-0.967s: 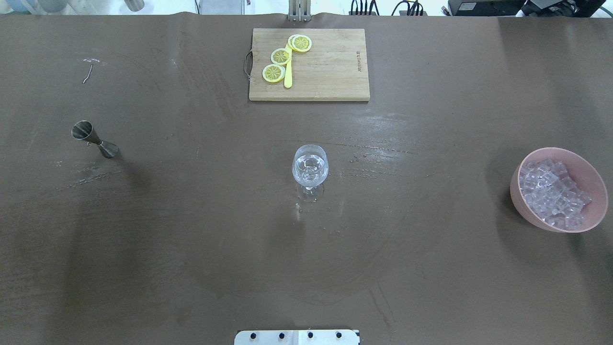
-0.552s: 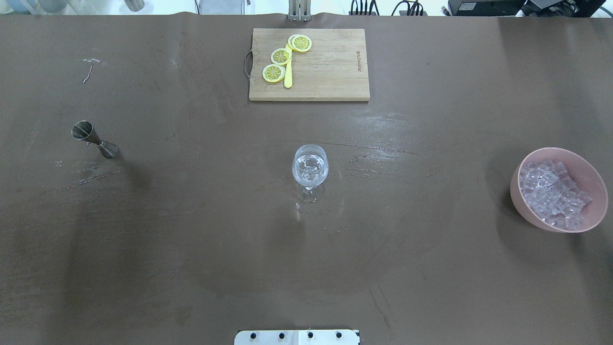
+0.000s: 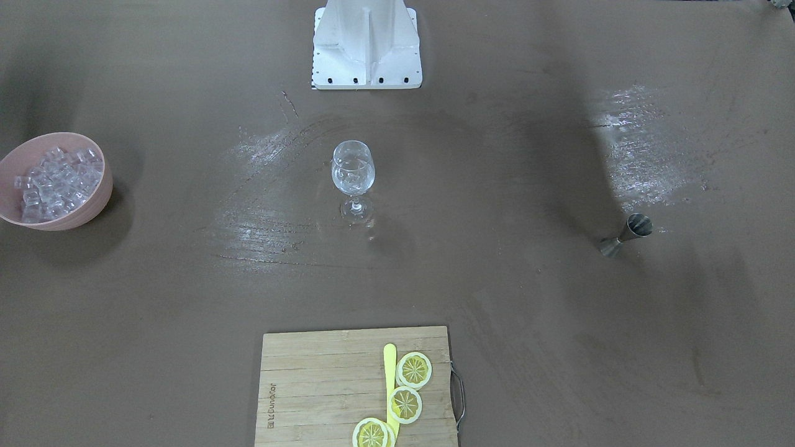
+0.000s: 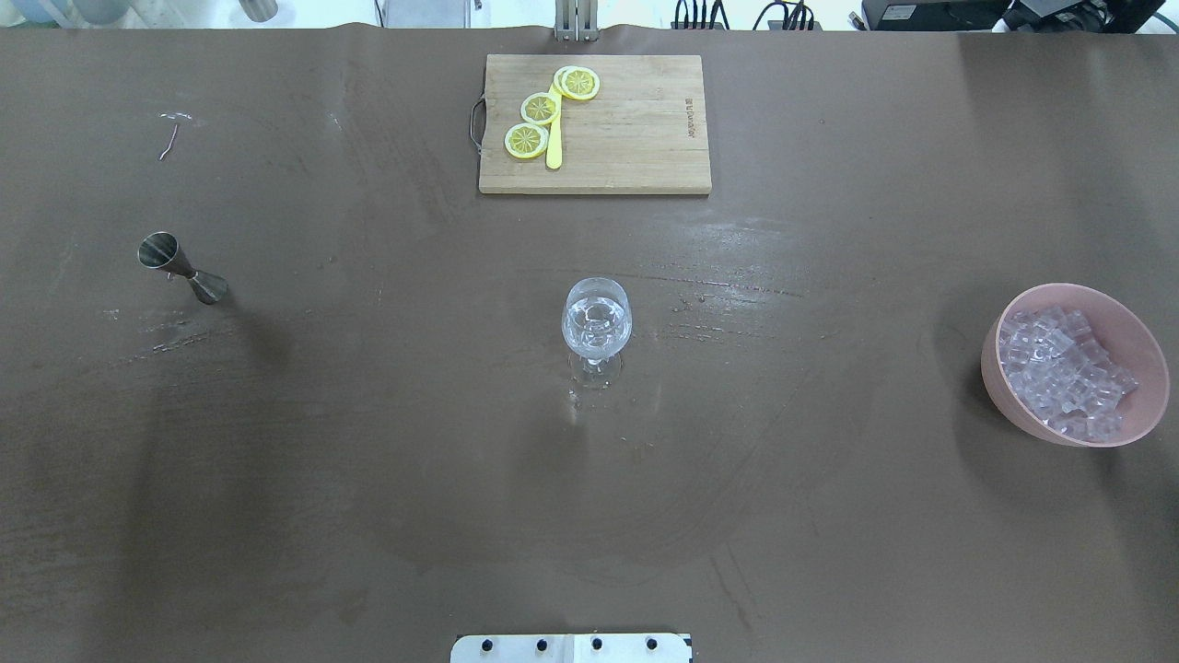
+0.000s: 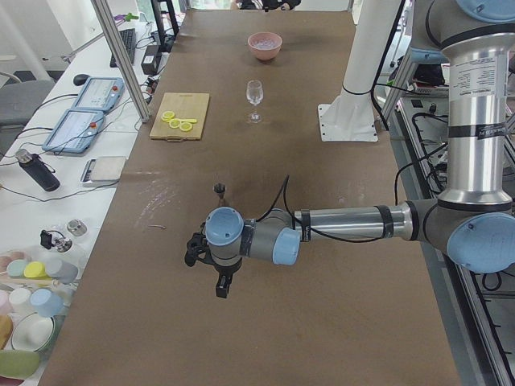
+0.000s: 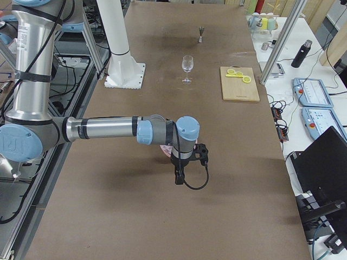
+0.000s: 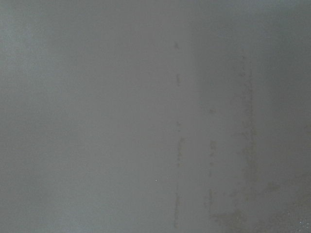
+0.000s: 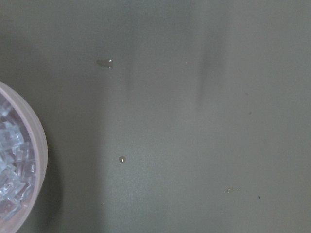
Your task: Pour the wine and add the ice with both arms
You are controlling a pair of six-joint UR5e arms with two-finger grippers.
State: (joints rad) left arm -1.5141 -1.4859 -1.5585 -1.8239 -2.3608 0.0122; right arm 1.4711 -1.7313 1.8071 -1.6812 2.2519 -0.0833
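Observation:
A clear wine glass (image 4: 596,322) stands upright mid-table, also in the front-facing view (image 3: 353,171); something clear glints in its bowl, and I cannot tell what. The ice (image 4: 1059,368) fills a pink bowl (image 4: 1147,350) at the right edge, and shows at the left edge of the right wrist view (image 8: 9,160). The arms show only in the side views. The left gripper (image 5: 211,273) hangs over bare table beyond the steel jigger (image 5: 219,190). The right gripper (image 6: 184,162) hangs just past the bowl. I cannot tell whether either is open or shut.
The jigger (image 4: 182,269) stands at the left. A wooden cutting board (image 4: 626,138) with lemon slices (image 4: 541,109) and a yellow stick lies at the far middle. The white pedestal (image 3: 366,43) stands at the robot's edge. The left wrist view shows only brown mat.

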